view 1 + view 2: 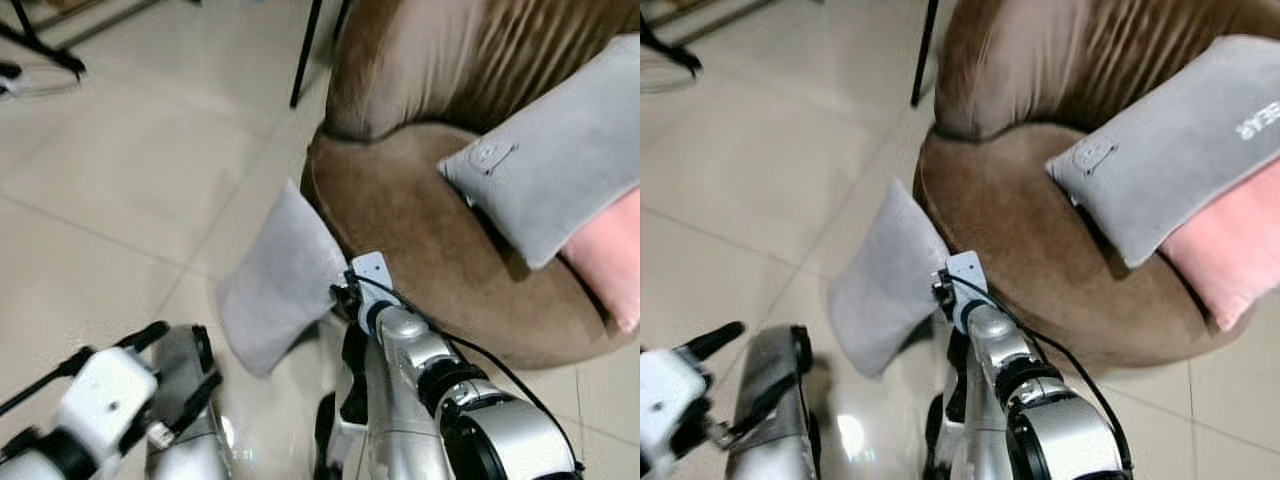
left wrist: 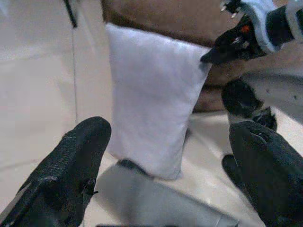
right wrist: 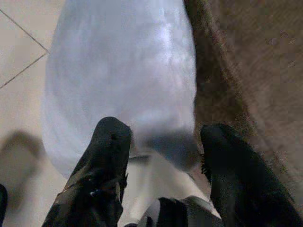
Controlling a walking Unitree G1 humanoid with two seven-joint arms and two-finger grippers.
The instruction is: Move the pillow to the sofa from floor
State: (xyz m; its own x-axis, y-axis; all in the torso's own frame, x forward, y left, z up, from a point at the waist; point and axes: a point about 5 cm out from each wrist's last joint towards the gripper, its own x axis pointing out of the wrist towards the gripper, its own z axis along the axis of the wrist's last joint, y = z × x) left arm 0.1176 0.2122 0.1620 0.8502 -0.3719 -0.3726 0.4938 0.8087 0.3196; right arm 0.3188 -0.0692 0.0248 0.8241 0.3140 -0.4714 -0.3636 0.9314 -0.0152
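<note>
Evidently the soft pale-grey rectangular pillow (image 1: 278, 280) leans upright against the round brown velvet sofa (image 1: 420, 220), its lower end on the glossy tiled floor (image 1: 120, 180). Right gripper (image 3: 161, 151) straddles its corner with fingers apart, ready to pinch; left gripper (image 2: 165, 156) waits open nearby.

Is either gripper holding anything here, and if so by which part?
The right gripper straddles a corner of the light grey pillow, fingers apart, not visibly clamped. The left gripper is open, holding nothing.
</note>
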